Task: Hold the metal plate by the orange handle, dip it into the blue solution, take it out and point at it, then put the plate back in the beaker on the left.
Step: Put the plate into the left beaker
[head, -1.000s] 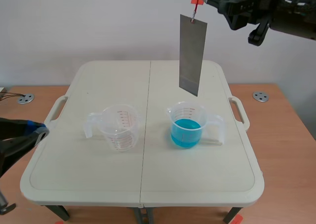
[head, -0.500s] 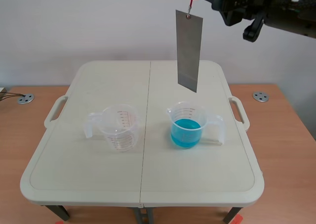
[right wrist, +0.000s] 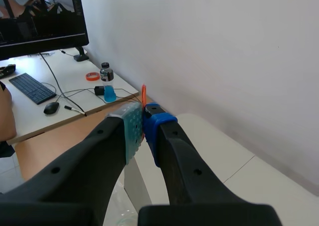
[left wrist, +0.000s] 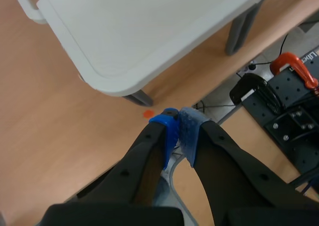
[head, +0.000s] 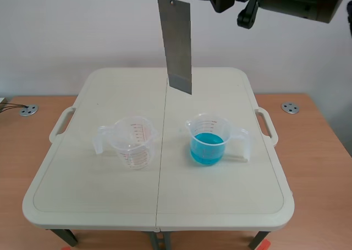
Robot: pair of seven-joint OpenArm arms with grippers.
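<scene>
One flat grey metal plate (head: pixel 179 43) hangs in the upper middle of the scene view, a little tilted, with its lower edge well above the table. Its thin orange handle (right wrist: pixel 144 97) is pinched between the pads of the right gripper (right wrist: pixel 143 117), whose fingers are closed on it.

There are two clear plastic beakers: the empty beaker (head: pixel 132 141) at centre left and the beaker with blue solution (head: pixel 208 140) at centre right. They stand well apart, with the middle seam of the one white folding table (head: pixel 82 195) between them. The plate hangs above this gap, toward the far edge, touching neither rim.

The left gripper (left wrist: pixel 178 129) has its fingers pressed together on nothing. It is beside the table's corner, over the wooden surface (left wrist: pixel 60 111).
</scene>
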